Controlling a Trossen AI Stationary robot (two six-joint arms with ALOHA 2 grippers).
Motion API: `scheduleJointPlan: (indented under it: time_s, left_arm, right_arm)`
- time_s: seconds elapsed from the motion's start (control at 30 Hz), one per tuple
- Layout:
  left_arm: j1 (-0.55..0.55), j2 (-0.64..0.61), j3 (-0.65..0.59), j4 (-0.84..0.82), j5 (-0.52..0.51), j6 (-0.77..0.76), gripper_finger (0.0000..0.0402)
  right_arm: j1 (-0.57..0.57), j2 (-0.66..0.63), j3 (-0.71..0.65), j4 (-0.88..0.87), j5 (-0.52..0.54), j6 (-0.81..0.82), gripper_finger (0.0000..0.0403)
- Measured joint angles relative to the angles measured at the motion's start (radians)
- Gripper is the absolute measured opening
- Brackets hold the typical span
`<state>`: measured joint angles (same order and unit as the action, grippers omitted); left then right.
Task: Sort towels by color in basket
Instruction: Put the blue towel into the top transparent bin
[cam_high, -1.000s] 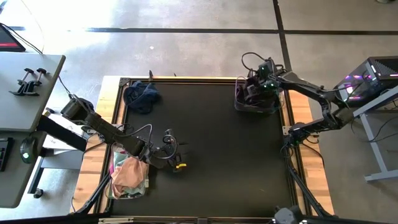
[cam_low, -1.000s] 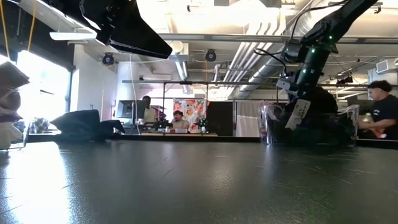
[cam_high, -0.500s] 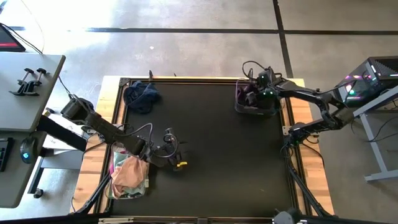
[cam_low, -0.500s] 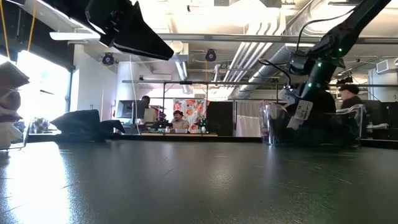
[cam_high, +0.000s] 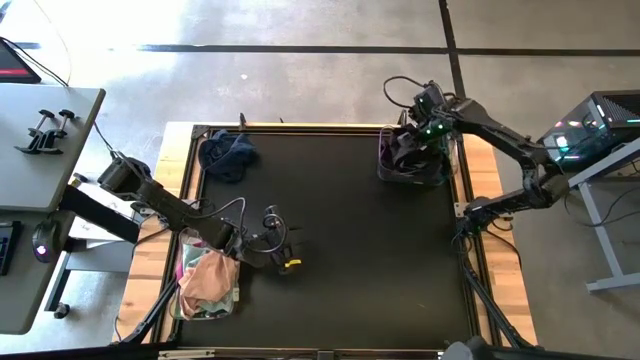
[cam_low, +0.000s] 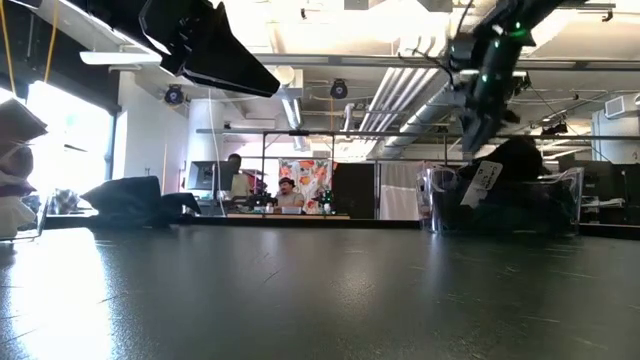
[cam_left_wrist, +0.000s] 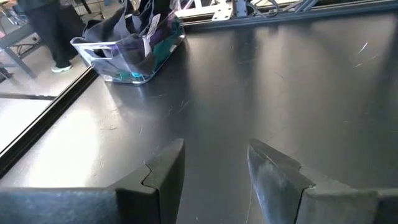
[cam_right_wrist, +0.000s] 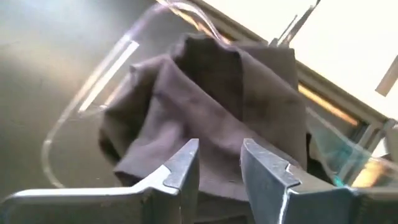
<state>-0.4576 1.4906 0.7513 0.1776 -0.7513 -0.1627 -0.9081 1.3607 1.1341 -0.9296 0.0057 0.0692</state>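
Grey fingers of your right gripper (cam_right_wrist: 219, 163) stand parted and empty, now lifted above the dark towel (cam_right_wrist: 211, 99) heaped in the clear basket (cam_high: 412, 160) at upper right; that drop looks finished. Your left gripper (cam_left_wrist: 214, 168) waits spread, lower left.

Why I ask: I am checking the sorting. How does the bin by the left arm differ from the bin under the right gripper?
The near-left bin holds pale pink and light towels; the far-right bin holds dark towels. The left gripper rests low beside its bin with its fingers apart and empty; the right gripper hangs above its bin, fingers apart. Both bins are clear plastic.
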Motion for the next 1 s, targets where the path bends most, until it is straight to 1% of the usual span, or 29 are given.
scheduleJointPlan:
  time_s: [0.1, 0.17, 0.23, 0.33, 0.4, 0.43, 0.5, 0.6, 0.67, 0.7, 0.77, 0.87, 0.93, 1.0]
  left_arm:
    - [0.0, 0.0, 0.0, 0.0, 0.0, -0.001, 0.016]
    - [0.0, 0.0, 0.0, 0.0, 0.0, -0.003, 0.016]
    - [0.0, 0.0, 0.0, 0.001, 0.0, -0.012, 0.016]
    - [0.0, 0.0, 0.0, 0.002, 0.0, -0.016, 0.016]
    - [0.0, 0.0, 0.0, 0.002, 0.0, -0.016, 0.016]
    - [0.0, 0.0, 0.0, 0.002, 0.0, -0.016, 0.016]
    - [0.003, 0.0, 0.0, 0.003, -0.004, -0.016, 0.016]
    - [0.018, 0.0, 0.0, -0.01, -0.052, -0.042, 0.016]
    - [0.042, -0.001, 0.001, -0.053, -0.106, -0.076, 0.016]
    - [0.062, -0.006, 0.006, -0.105, -0.13, -0.102, 0.016]
    - [0.131, -0.034, 0.039, -0.279, -0.126, -0.2, 0.016]
    - [0.283, -0.066, 0.098, -0.59, -0.011, -0.351, 0.016]
    - [0.381, -0.066, 0.102, -0.734, 0.019, -0.38, 0.016]
    - [0.481, -0.066, 0.092, -0.812, 0.023, -0.383, 0.016]
  right_arm:
    - [0.065, -0.037, 0.014, 0.028, 0.008, -0.006, 0.011]
    - [0.12, -0.079, -0.016, 0.122, -0.025, 0.007, 0.011]
    - [0.187, -0.121, -0.078, 0.241, -0.057, 0.033, 0.011]
    - [0.322, -0.177, -0.22, 0.482, -0.088, 0.046, 0.011]
    - [0.432, -0.2, -0.334, 0.664, -0.088, 0.072, 0.011]
    - [0.49, -0.203, -0.397, 0.77, -0.08, 0.096, 0.011]
    - [0.617, -0.193, -0.524, 1.027, -0.032, 0.131, 0.011]
    - [0.794, -0.118, -0.693, 1.438, 0.096, 0.148, 0.011]
    - [0.888, -0.03, -0.768, 1.64, 0.21, 0.173, 0.011]
    - [0.928, 0.017, -0.788, 1.714, 0.261, 0.187, 0.011]
    - [0.994, 0.113, -0.795, 1.805, 0.333, 0.219, 0.011]
    - [1.061, 0.252, -0.755, 1.837, 0.382, 0.266, 0.011]
    - [1.085, 0.33, -0.702, 1.848, 0.39, 0.269, 0.011]
    - [1.1, 0.402, -0.644, 1.853, 0.392, 0.257, 0.011]
